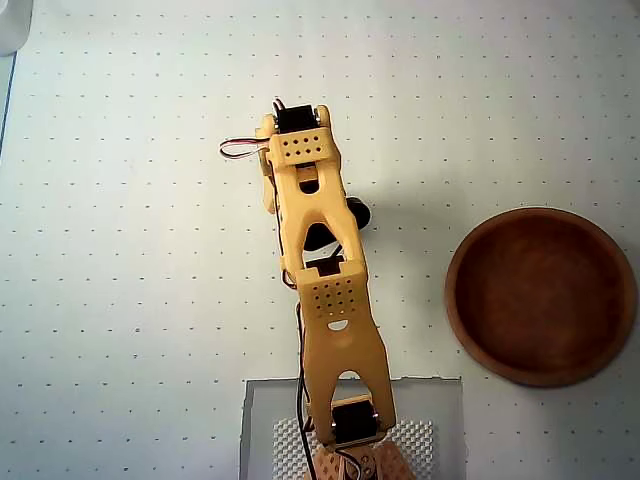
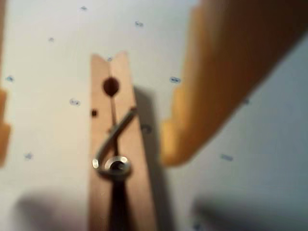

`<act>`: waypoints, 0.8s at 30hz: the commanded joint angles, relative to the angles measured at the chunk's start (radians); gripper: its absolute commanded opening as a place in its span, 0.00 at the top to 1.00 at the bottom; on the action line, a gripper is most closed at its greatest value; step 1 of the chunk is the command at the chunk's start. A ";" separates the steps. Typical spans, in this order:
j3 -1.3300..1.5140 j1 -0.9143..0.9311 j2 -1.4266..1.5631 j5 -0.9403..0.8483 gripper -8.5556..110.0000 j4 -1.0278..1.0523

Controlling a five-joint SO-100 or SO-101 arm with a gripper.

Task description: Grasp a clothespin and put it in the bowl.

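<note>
In the wrist view a pale wooden clothespin (image 2: 102, 96) with a metal spring lies flat on the white dotted mat. It sits between my gripper's (image 2: 86, 149) fingers. The yellow right finger (image 2: 211, 86) stands clear of it by a small gap, and only a sliver of the left finger (image 2: 2, 130) shows at the frame edge. The gripper is open, low over the mat, with neither finger touching the wood. In the overhead view my yellow arm (image 1: 322, 250) hides both the gripper and the clothespin. The reddish-brown bowl (image 1: 470, 330) stands empty at the right, well away from the arm.
The arm's base sits on a clear sheet (image 1: 440, 410) at the bottom edge of the overhead view. A pale object (image 1: 12, 25) pokes in at the top left corner. White dotted mat (image 1: 120, 300) covers the table all around.
</note>
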 commanded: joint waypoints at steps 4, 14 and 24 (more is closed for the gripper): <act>-0.058 0.012 -0.008 -0.008 0.75 0.011; -0.061 0.048 -0.028 -0.008 0.76 0.011; -0.057 0.048 -0.032 -0.006 0.82 0.011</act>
